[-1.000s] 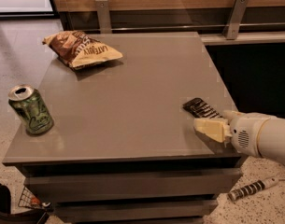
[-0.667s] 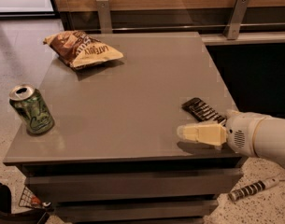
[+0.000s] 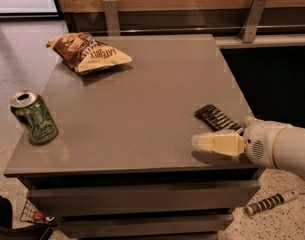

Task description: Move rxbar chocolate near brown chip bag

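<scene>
The rxbar chocolate (image 3: pixel 217 118), a slim black bar with white lettering, lies flat near the right edge of the grey table (image 3: pixel 142 99). The brown chip bag (image 3: pixel 88 52) lies at the table's far left corner. My gripper (image 3: pixel 199 142), with cream-coloured fingers on a white arm, reaches in from the right and hovers just in front of the bar, close to the table's front edge. It holds nothing that I can see.
A green can (image 3: pixel 34 117) stands upright at the table's left front edge. A striped black-and-white stick (image 3: pixel 271 202) lies on the floor at the lower right. A wooden wall with metal brackets runs behind the table.
My gripper has opened a little wider but stayed in place. The bar, bag and can have not moved.
</scene>
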`<state>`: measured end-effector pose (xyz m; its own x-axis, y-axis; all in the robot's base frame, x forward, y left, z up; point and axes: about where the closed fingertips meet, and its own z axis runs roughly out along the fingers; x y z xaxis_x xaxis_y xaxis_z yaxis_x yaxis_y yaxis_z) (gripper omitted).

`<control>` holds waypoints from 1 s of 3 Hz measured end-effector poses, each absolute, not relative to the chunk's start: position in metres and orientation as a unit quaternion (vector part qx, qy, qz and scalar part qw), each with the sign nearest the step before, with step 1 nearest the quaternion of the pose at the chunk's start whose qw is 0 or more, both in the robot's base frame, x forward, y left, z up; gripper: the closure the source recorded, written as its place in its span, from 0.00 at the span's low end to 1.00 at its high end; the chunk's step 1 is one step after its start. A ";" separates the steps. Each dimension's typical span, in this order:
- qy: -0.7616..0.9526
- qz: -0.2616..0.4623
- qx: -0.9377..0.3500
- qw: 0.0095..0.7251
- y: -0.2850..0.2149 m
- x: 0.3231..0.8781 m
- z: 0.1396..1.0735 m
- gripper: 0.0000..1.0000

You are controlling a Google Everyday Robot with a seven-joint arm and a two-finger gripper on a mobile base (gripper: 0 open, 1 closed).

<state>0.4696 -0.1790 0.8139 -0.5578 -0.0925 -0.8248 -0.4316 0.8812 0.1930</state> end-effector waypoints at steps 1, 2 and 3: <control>0.862 0.191 -0.152 0.445 -0.179 0.470 0.816 0.00; 0.857 0.195 -0.158 0.449 -0.179 0.470 0.815 0.00; 0.857 0.195 -0.158 0.449 -0.179 0.470 0.816 0.00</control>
<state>0.4702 -0.1788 0.8163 -0.5460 -0.0956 -0.8323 -0.4469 0.8736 0.1928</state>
